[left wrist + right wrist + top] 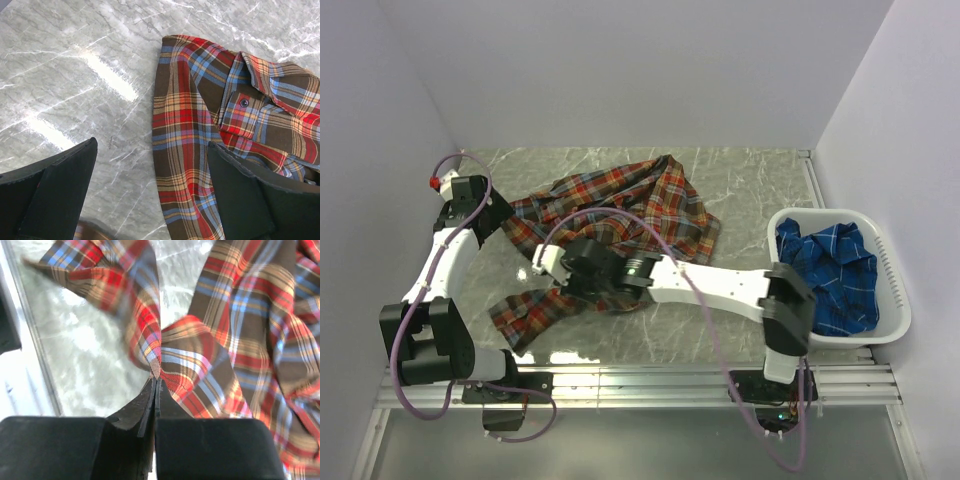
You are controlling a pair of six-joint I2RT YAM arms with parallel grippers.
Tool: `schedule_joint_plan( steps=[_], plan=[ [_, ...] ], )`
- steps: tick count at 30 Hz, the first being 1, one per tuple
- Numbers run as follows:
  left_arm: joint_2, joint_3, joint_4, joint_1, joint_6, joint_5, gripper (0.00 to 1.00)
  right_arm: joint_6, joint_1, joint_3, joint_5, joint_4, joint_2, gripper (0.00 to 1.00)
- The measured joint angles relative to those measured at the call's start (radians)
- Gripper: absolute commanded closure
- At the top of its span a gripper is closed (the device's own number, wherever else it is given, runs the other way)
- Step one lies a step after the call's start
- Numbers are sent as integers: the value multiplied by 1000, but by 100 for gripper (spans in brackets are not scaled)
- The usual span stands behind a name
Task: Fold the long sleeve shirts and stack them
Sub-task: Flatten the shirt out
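1. Right pincer (155, 377): the jaws are pressed together on a pinched fold of the red-orange plaid cotton button-up shirt (240, 315), and the cloth rises to a peak at the nip.
2. Left pincer (152, 145): the jaws are spread wide and hold nothing, poised over the shirt's edge.
3. The shirt lies crumpled on the grey marbled desk (750, 190), between your two arms.
4. The bright blue plaid shirt (830, 265) sits bunched in the white plastic basket (895, 300), far right.
5. Handling: expect light, limp cloth that drapes and drags. Grip at the collar, shoulder seam or cuff, since a mid-panel pinch probably gathers one layer only.
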Motion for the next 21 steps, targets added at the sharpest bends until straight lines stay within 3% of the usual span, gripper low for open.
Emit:
schedule_joint_plan(
  steps=[9, 15, 21],
  plan=[
    [0, 0, 0, 0, 0, 28, 2, 77, -43, -298, -73, -126, -222, 100],
    [1, 0, 0, -13, -1, 63, 2, 161, -189, -471, -81, -193, -351, 100],
    [43, 0, 1, -29, -11, 105, 2, 252, -346, -540, -64, -193, -530, 100]
  ],
)
